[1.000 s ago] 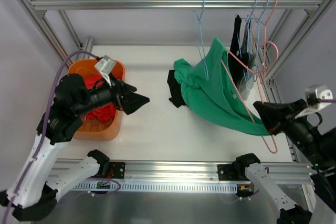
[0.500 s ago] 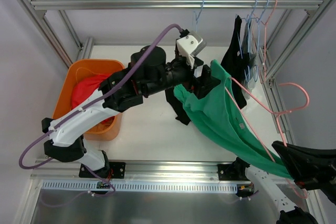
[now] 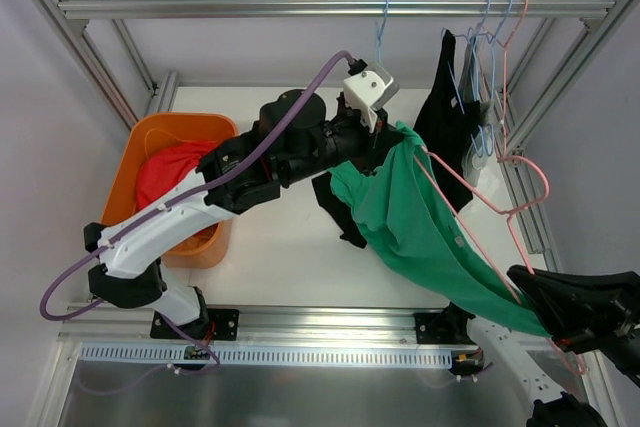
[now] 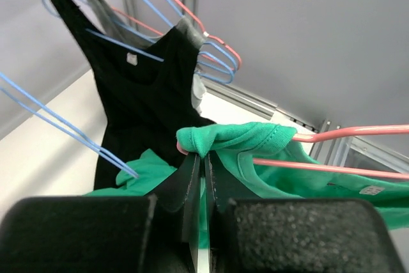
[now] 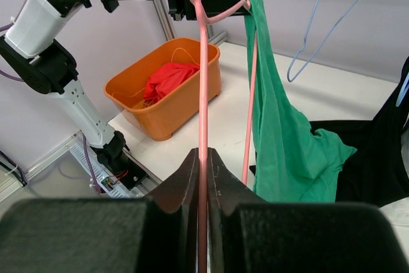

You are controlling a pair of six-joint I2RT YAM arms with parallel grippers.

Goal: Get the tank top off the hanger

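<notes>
The green tank top [image 3: 420, 232] hangs stretched on a pink hanger [image 3: 480, 193] between my two arms, above the table. My left gripper [image 3: 390, 145] is shut on the top's bunched shoulder strap [image 4: 233, 137] at the hanger's upper end; in the left wrist view the fingertips [image 4: 204, 158] pinch green cloth just under the pink wire [image 4: 319, 166]. My right gripper [image 3: 527, 294], at the near right, is shut on the hanger's pink wire [image 5: 202, 81], which runs straight out between its fingertips [image 5: 203, 155]. The rest of the top [image 5: 281, 139] drapes down below the wire.
An orange basket [image 3: 148, 132] with a red garment [image 3: 168, 172] stands at the left. The lower part of a black top shows behind the green one. This black top [image 3: 448, 112] and several hangers hang from the rail [image 3: 250, 7] at the right, a blue hanger [image 3: 380, 32] beside them.
My left arm swung from the basket across to the green top and its jaws closed on the strap. My right gripper pulled the pink hanger toward the near right corner.
</notes>
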